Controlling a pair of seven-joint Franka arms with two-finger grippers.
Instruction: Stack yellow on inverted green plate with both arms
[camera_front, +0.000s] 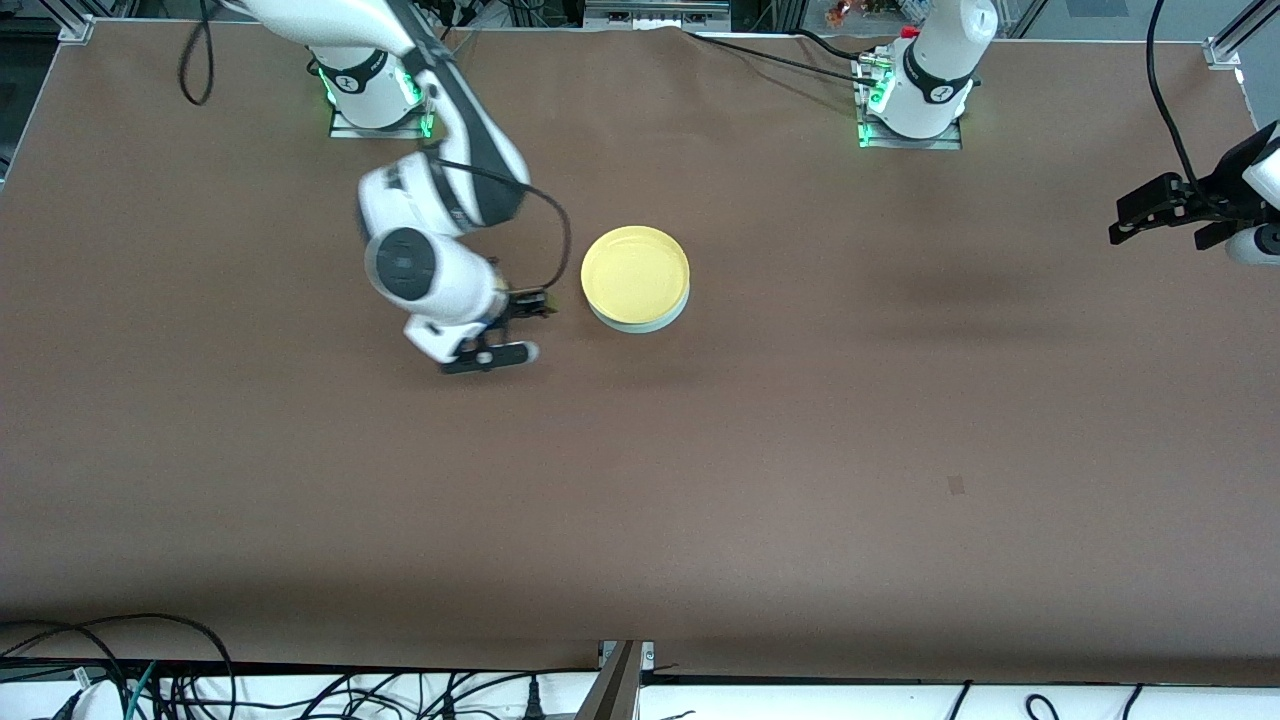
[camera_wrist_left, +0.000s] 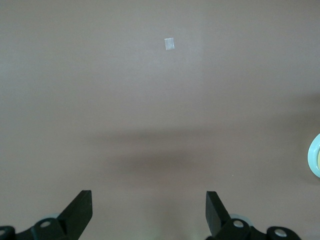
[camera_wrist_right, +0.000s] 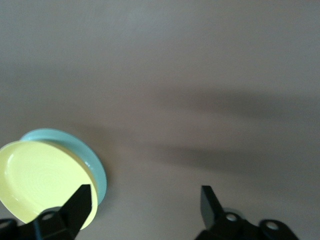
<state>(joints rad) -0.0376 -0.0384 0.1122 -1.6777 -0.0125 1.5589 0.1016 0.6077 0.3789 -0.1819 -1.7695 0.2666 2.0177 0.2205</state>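
The yellow plate (camera_front: 634, 273) lies right side up on the green plate (camera_front: 645, 324), which shows only as a pale rim under it, in the table's middle toward the robots' bases. My right gripper (camera_front: 520, 328) hangs open and empty just beside the stack, toward the right arm's end. In the right wrist view the yellow plate (camera_wrist_right: 40, 175) and green plate (camera_wrist_right: 97, 162) lie beside one finger of the open gripper (camera_wrist_right: 146, 200). My left gripper (camera_front: 1135, 215) waits open and empty at the left arm's end of the table; in its own view it (camera_wrist_left: 148, 202) is over bare table.
The brown table (camera_front: 800, 450) bears a small grey patch (camera_front: 955, 485), also in the left wrist view (camera_wrist_left: 170, 44). A plate's rim (camera_wrist_left: 315, 160) shows at that view's edge. Cables lie along the table's near edge (camera_front: 300, 690).
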